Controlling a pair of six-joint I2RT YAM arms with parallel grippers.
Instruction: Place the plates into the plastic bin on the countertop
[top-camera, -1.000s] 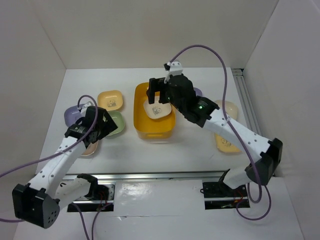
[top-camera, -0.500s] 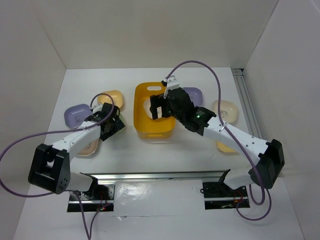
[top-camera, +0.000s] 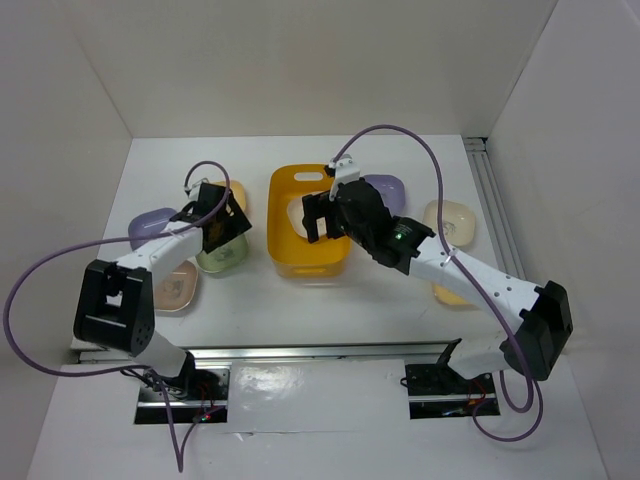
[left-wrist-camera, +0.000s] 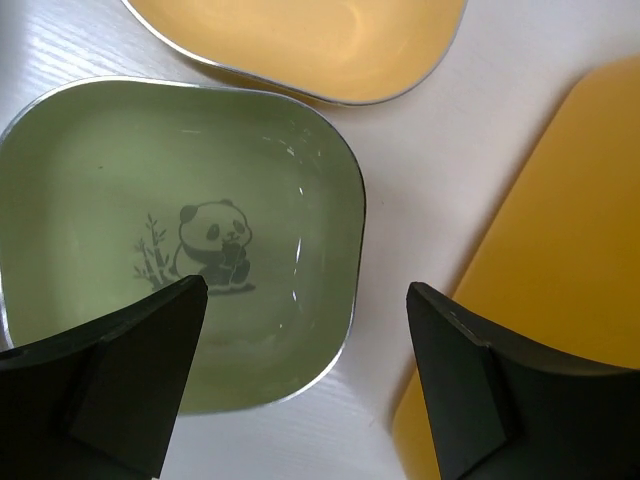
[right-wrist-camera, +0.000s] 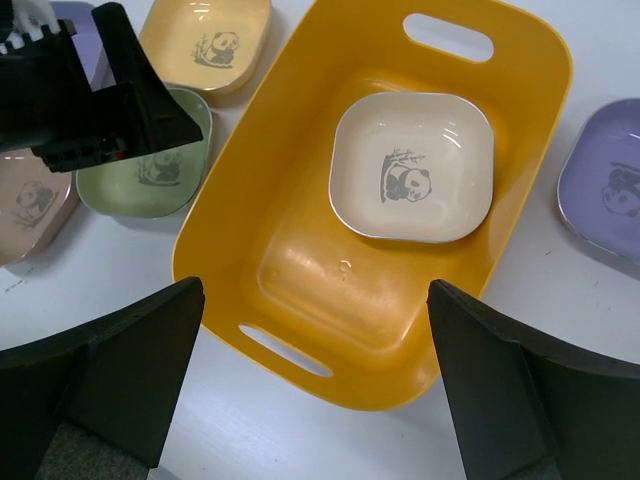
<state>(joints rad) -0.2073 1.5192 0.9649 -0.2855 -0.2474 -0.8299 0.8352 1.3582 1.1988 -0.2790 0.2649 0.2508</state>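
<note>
My left hand (left-wrist-camera: 305, 330) hangs spread wide over the green plate (left-wrist-camera: 150, 200) with nothing between its fingers. The plate is a shallow rounded square, glossy, with a thin silvery rim and a grey panda print (left-wrist-camera: 210, 245) in its centre. It lies flat on the white, faintly grained table (top-camera: 300, 300), left of the middle. Just beyond it towards the far edge is a yellow plate (left-wrist-camera: 320, 40) of the same shape, close to it but apart.

The bin (right-wrist-camera: 300, 180) is a deep tub of smooth orange-yellow plastic with rounded corners and a handle slot at each end. It stands in the middle of the table, just right of the green plate. My right hand (right-wrist-camera: 315, 300) hovers above the middle of the bin, its fingers fully apart and empty. A cream plate (right-wrist-camera: 412, 165) rests inside the bin, at the end nearer the far edge. A purple plate (right-wrist-camera: 610, 180) sits on the table just right of the bin, and a pink plate (right-wrist-camera: 30, 200) lies towards the left edge.

A second ago my left hand was nearer the near edge, by the green plate; it has since swung over it. My right hand has come down lower over the cream plate, which has not moved.
</note>
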